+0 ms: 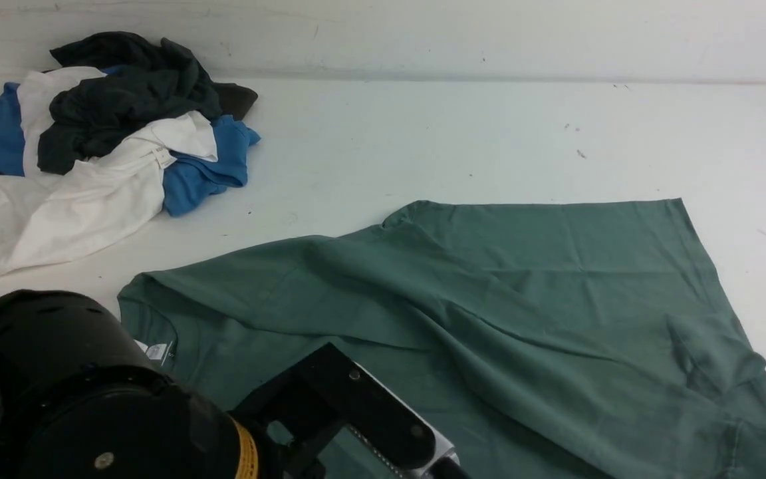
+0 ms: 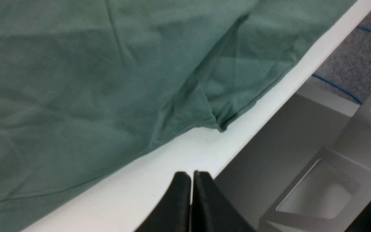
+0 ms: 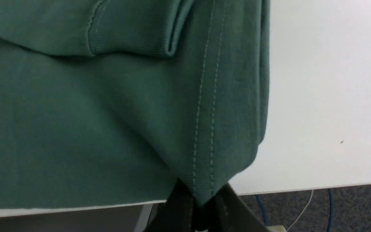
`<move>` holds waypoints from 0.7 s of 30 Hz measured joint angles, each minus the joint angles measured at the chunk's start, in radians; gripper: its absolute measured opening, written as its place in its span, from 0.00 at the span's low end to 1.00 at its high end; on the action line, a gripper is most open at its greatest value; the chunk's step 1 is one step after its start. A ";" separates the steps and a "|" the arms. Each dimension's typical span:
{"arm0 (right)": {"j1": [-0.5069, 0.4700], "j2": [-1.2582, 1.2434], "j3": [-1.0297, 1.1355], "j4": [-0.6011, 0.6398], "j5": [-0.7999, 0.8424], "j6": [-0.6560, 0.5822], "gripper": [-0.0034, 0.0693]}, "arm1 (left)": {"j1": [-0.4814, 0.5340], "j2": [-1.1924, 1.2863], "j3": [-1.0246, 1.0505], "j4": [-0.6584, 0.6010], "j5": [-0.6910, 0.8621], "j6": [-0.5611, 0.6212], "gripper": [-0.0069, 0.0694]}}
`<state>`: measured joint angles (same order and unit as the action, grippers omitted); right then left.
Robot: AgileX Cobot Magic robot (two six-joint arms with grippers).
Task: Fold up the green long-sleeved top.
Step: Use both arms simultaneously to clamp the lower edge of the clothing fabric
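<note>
One green top (image 1: 489,299) lay spread on the table (image 1: 456,133), and you held one corner.
Your right gripper (image 3: 201,206) pinched the hem corner; your left gripper (image 2: 192,180) was shut, holding nothing. It was best to open it, grab the near edge, then lift both sides evenly. You had one top, two grippers, one pile of other clothes (image 1: 104,133).
</note>
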<state>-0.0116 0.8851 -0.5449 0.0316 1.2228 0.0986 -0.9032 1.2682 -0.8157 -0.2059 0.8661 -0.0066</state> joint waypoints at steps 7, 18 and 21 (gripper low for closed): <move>0.000 0.000 0.001 0.000 0.003 0.000 0.08 | -0.003 0.130 0.000 -0.019 -0.031 0.068 0.15; 0.000 0.000 0.001 0.000 0.003 0.000 0.08 | -0.005 0.318 0.000 -0.166 -0.100 0.387 0.57; 0.000 0.000 0.001 0.000 0.003 0.000 0.08 | -0.005 0.338 0.000 -0.194 -0.139 0.515 0.64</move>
<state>-0.0116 0.8850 -0.5441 0.0316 1.2256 0.0986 -0.9083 1.6059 -0.8157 -0.3997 0.7271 0.5085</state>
